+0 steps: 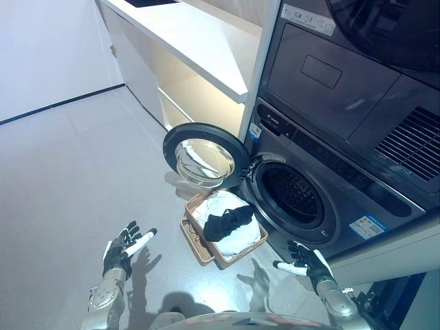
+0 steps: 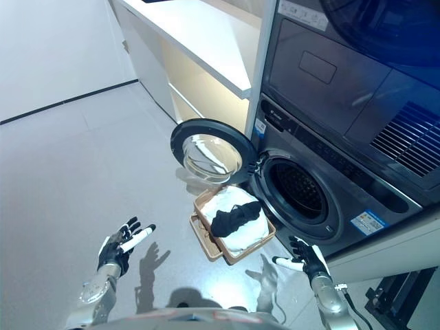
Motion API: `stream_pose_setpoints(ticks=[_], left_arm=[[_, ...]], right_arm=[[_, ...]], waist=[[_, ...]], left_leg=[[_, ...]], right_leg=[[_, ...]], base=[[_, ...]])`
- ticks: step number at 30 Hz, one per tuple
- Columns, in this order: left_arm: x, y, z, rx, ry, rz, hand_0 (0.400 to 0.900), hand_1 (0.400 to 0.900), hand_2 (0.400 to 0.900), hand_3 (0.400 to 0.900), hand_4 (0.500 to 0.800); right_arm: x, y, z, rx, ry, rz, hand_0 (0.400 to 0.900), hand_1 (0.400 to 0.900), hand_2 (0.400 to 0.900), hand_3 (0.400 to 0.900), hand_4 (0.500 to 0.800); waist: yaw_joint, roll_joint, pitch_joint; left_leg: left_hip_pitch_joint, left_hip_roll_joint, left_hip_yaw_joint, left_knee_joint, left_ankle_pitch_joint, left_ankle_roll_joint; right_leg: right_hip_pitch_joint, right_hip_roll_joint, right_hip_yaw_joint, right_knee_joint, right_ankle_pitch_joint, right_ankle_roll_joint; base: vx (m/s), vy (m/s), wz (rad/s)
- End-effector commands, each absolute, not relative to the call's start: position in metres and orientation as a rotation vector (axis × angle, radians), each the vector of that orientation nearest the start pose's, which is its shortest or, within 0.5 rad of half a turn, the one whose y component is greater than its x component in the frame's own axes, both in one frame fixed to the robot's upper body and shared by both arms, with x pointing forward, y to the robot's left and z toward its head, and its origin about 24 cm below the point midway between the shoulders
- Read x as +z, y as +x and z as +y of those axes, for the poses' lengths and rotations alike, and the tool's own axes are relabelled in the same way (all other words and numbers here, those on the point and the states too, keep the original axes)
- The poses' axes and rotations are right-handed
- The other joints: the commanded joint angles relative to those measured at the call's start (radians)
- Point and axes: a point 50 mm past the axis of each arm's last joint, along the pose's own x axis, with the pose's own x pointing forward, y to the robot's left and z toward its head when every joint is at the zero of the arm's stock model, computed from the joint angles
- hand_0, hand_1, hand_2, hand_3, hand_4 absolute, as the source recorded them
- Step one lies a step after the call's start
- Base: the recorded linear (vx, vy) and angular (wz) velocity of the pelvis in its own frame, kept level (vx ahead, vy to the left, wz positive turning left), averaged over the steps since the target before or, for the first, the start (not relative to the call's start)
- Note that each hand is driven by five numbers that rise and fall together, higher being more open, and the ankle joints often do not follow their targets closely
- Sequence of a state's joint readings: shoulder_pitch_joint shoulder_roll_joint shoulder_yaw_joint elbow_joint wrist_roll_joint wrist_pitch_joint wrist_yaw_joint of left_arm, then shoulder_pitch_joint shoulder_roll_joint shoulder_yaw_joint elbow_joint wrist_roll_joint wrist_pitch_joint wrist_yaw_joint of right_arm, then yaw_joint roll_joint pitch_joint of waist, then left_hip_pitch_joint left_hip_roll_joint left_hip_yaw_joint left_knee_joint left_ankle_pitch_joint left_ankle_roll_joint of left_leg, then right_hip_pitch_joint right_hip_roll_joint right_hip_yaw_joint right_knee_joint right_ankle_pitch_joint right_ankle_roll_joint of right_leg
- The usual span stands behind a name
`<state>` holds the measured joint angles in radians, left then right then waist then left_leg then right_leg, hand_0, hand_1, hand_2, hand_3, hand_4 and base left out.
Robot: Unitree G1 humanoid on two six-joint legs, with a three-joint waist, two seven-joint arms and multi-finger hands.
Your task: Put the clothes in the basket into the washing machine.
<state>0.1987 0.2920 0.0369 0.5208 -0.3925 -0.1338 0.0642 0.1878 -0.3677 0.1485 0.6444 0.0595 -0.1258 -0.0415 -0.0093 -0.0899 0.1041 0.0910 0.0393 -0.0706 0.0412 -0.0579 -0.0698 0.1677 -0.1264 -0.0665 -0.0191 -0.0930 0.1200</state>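
In the left eye view, the basket (image 1: 223, 256) sat on the floor at 7 o'clock of the washing machine's open drum (image 1: 294, 194), holding a black garment (image 1: 229, 223) on white clothes (image 1: 221, 205). Both looked soft and light, best pinched at a bunched fold.

In the right eye view, the left robot hand (image 2: 122, 244) and right robot hand (image 2: 302, 256) hovered empty, fingers spread. Labels were unreadable.
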Motion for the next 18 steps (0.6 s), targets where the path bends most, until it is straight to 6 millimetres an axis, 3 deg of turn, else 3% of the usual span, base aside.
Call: stream_pose_setpoints(ticks=[1, 18], left_arm=[[-0.0532, 0.1782, 0.2658, 0.332, -0.029, 0.368, 0.900, 0.900, 0.900, 0.900, 0.800], [-0.0550, 0.1775, 0.2681, 0.358, -0.013, 0.379, 0.900, 0.900, 0.900, 0.900, 0.800]], right_arm=[[-0.0839, 0.1605, -0.2614, -0.092, -0.343, 0.598, 0.900, 0.900, 0.900, 0.900, 0.800], [-0.0853, 0.1599, -0.2597, -0.090, -0.337, 0.605, 0.900, 0.900, 0.900, 0.900, 0.800]], waist=[[0.002, 0.015, -0.052], [-0.001, 0.011, -0.048]], left_leg=[[-0.070, 0.060, -0.011, 0.072, -0.022, -0.017], [-0.071, 0.052, -0.011, 0.070, -0.025, -0.011]], right_leg=[[-0.109, -0.028, -0.010, 0.032, 0.104, 0.024], [-0.117, -0.036, -0.004, 0.042, 0.103, 0.029]], base=[[0.00, 0.000, 0.00], [0.00, 0.003, 0.00]])
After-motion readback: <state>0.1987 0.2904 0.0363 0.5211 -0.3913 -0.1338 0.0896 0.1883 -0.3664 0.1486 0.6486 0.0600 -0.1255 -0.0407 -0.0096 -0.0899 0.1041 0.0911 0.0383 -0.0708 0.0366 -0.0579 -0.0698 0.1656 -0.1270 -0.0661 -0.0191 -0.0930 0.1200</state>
